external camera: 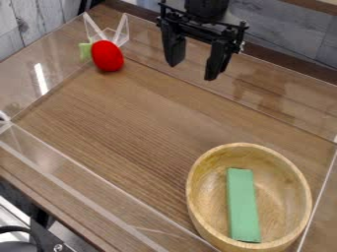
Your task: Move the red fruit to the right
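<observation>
One tabletop of brown wood grain fills most of what I can see, its surface glossy enough to catch pale reflections. Clear plastic walls stand along its edges, fencing it in like a shallow pen. Behind it runs a wall of grey weathered planks, and a dark strip of floor shows at the lower left corner.

One fruit, small, round and bright red, lies at the far left corner of the tabletop, close to the clear wall, with a light-green stub on its left end. One black hand hangs over the far middle of the tabletop, pointing down, its two fingers spread wide with nothing between them; it is to the right of the fruit and apart from it.

One wooden bowl sits at the near right corner, well apart from the fruit. One flat green block lies inside it.
</observation>
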`<state>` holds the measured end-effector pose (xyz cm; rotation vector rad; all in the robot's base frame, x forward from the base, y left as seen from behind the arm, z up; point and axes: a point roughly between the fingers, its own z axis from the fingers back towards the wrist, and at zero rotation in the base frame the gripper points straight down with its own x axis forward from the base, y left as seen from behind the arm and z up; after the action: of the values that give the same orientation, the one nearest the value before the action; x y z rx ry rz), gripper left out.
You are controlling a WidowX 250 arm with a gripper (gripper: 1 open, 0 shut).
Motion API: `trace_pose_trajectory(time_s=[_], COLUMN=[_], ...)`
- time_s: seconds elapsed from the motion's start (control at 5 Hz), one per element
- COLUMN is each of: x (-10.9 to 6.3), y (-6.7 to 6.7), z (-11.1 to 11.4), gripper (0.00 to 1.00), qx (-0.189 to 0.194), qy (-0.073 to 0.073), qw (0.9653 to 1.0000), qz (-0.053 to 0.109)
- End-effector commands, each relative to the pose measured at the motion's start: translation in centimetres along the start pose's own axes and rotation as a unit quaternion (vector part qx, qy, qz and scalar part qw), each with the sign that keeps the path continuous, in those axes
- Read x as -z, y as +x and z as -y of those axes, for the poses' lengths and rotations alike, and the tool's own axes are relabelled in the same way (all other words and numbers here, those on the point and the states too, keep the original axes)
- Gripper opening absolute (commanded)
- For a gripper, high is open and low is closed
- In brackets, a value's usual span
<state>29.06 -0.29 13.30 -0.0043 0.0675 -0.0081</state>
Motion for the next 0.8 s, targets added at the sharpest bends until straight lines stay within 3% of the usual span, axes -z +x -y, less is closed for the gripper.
trace_pose_trajectory(time_s=[0.0, 0.2, 0.4, 0.6], x=[1.3, 1.0, 0.3, -0.1], y=[-0.7, -0.9, 0.3, 1.8], z=[0.7, -2.3, -6.6, -10.7], gripper=[1.0, 1.0, 1.0, 1.0], qx=[-0.034, -0.109, -0.177, -0.24], qy=[-0.003, -0.009, -0.02, -0.027], qw=[0.9994, 0.994, 0.9838, 0.9698], qz=[-0.006, 0.007, 0.022, 0.038])
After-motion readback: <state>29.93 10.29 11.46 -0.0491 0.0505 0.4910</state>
